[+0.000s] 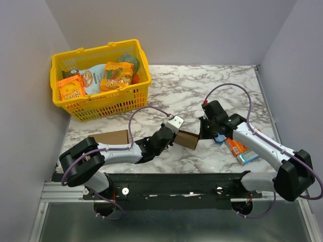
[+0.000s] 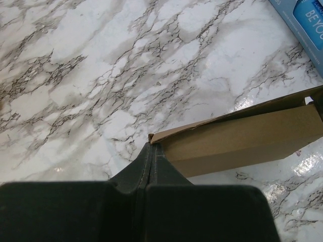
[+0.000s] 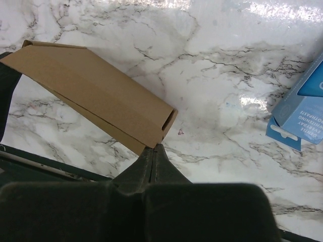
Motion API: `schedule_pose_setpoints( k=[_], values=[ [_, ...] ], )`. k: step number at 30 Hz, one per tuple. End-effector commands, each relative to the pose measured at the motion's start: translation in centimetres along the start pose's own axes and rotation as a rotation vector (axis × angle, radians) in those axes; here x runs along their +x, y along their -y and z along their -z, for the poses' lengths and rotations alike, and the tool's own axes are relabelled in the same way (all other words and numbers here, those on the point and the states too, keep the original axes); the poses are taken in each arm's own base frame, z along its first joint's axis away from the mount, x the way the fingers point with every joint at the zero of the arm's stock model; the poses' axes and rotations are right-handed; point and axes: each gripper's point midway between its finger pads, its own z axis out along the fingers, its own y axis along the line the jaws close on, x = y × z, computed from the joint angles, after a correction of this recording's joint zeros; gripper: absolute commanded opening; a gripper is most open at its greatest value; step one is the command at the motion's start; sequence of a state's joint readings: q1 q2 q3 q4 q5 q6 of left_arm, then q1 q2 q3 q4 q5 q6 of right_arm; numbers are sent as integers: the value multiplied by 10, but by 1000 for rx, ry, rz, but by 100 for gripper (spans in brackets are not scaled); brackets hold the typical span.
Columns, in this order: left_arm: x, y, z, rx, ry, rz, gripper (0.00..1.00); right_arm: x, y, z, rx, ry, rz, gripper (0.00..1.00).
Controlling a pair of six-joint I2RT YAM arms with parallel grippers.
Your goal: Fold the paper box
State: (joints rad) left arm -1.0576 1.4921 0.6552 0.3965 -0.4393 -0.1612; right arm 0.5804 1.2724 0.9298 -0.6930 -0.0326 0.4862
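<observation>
Marble table (image 1: 202, 85) | left gripper (image 2: 151, 147) and right gripper (image 3: 157, 148) clamped on paper box (image 1: 187, 139) | blue carton (image 3: 300, 108) near, basket (image 1: 101, 103) behind

Just ahead of my left gripper (image 2: 151, 146) the paper box (image 2: 242, 138) reads as thin brown cardboard, matt and faintly fibrous. The fingers (image 2: 166, 176) look like dull black plastic, slightly grainy. Under both tools the table (image 2: 101, 75) is a marble-print top, smooth and glossy, throwing back the light in white patches. Off to the right of my right gripper (image 3: 157, 147) lies a blue carton (image 3: 303, 96) of coated card with a soft satin finish.
</observation>
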Motion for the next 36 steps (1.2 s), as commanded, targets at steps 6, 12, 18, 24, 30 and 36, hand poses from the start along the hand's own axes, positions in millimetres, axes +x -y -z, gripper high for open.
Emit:
schedule_pose_setpoints(
  k=[6, 12, 18, 24, 30, 36],
  values=[
    [100, 26, 27, 139, -310, -135, 0, -36, -56, 1, -247, 118, -73, 1],
    [99, 27, 27, 139, -305, -135, 0, -36, -58, 2, -256, 119, -90, 1],
    [99, 28, 28, 141, -303, -135, 0, -37, -61, 2, -270, 115, -98, 1],
    [100, 28, 29, 140, -304, -138, 0, -38, -62, 3, -278, 112, -105, 1],
    [101, 28, 29, 141, -307, -140, 0, -39, -58, 3, -273, 115, -118, 0],
    [102, 29, 29, 142, -309, -142, 0, -41, -57, 4, -278, 116, -129, 1]
  ],
)
